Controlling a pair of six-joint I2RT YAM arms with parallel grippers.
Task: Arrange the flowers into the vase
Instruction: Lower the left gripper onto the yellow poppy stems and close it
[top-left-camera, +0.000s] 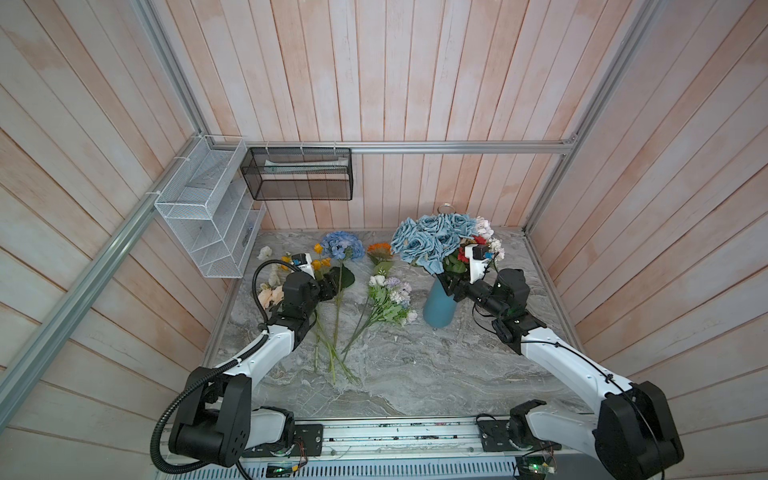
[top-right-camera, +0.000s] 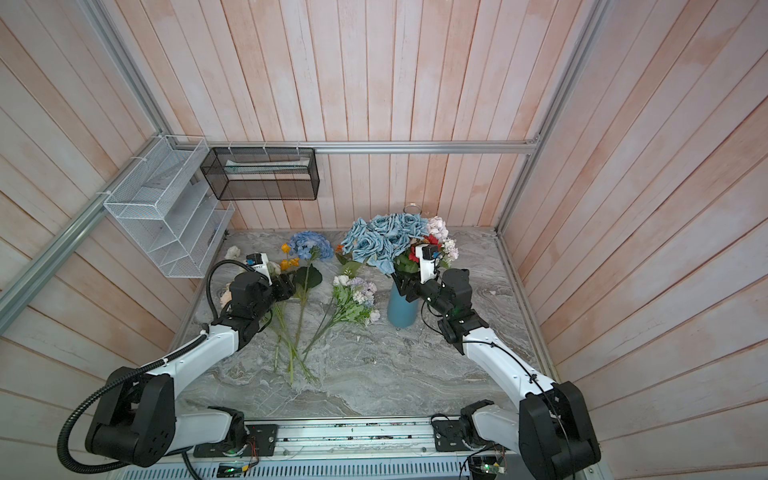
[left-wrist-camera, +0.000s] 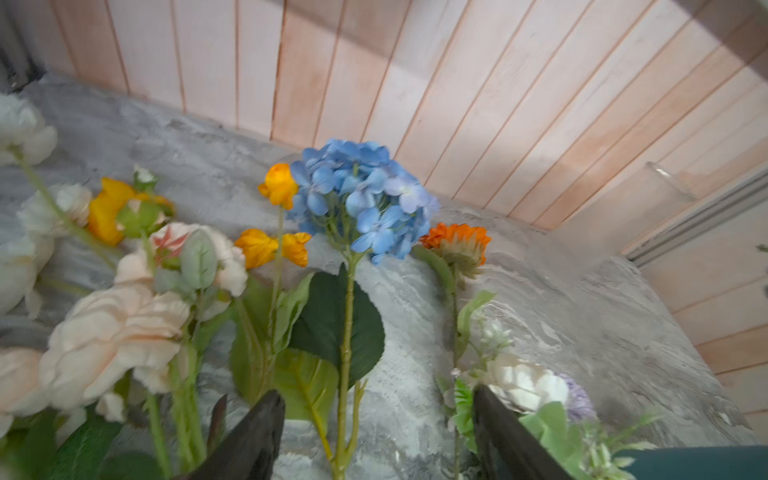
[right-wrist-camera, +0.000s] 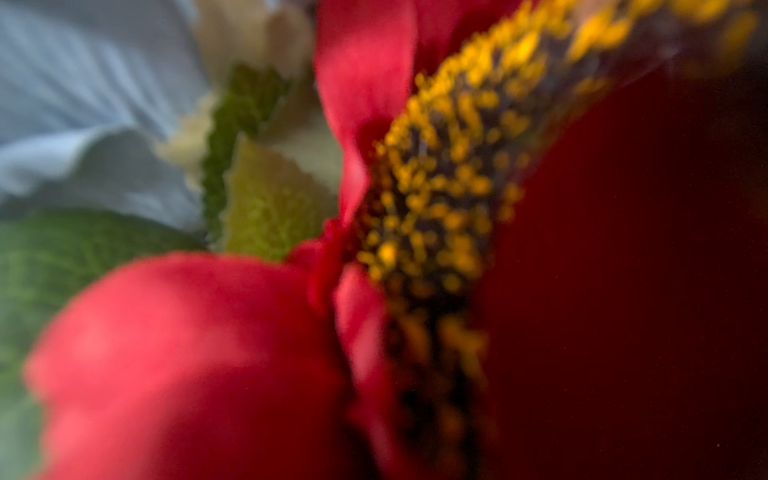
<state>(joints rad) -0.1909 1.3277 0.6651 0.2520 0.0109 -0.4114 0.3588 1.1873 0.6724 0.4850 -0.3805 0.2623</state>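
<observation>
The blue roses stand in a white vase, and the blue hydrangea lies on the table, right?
No: the vase is blue, not white, as both top views show. The blue roses stand in it, and the blue hydrangea lies on the table.

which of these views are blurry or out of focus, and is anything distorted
Right wrist view: badly out of focus, with a red daisy pressed so close that it fills the frame, much of it sunk in dark shadow. Left wrist view: the blue hydrangea is fairly sharp, while the near peach blooms are smeared. Both top views: sharp and evenly lit, though the wide lens fans the wall planks outward.
</observation>
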